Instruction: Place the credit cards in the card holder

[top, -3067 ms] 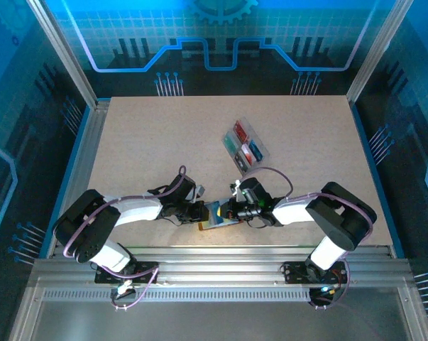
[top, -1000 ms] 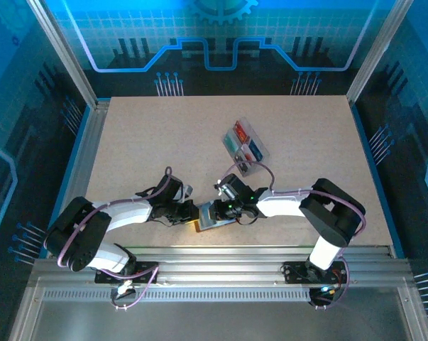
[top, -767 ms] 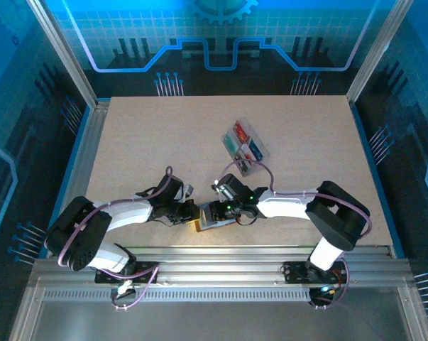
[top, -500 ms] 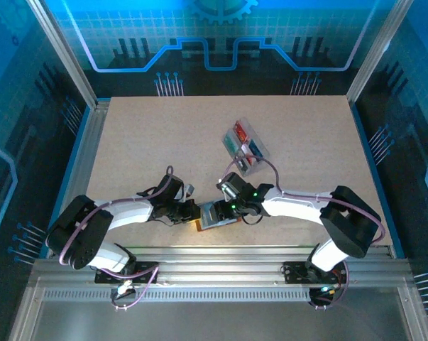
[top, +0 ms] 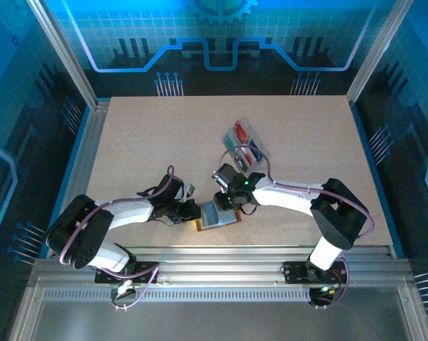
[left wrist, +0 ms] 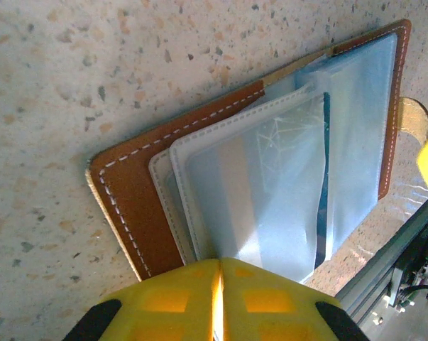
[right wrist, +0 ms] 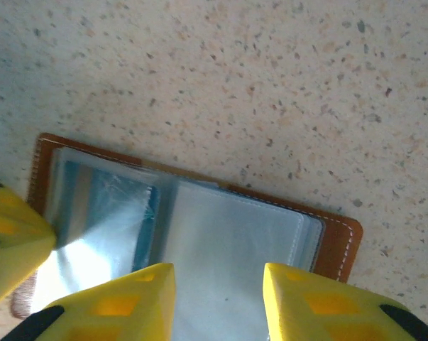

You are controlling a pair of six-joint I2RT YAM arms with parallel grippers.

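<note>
The brown card holder (top: 219, 217) lies open near the table's front edge, its clear sleeves (left wrist: 270, 192) fanned out. A teal card edge (left wrist: 326, 135) shows inside one sleeve. My left gripper (top: 190, 211) is at the holder's left edge, with its yellow jaws (left wrist: 219, 264) closed on a clear sleeve. My right gripper (top: 224, 199) hovers over the holder's far side. It stands open (right wrist: 217, 288) above a sleeve (right wrist: 228, 241), with nothing between the fingers. More credit cards (top: 240, 133), red, teal and blue, lie in the clear tray (top: 246, 147).
The clear compartment tray sits just beyond the right wrist, at mid-table. The metal rail (top: 214, 256) runs close in front of the card holder. The holder's clasp tab (left wrist: 411, 117) sticks out toward that rail.
The right gripper has lifted off the card holder and drawn back a little toward the tray, its jaws now apart. The left gripper has shifted a little to the left, and the holder has stayed put.
</note>
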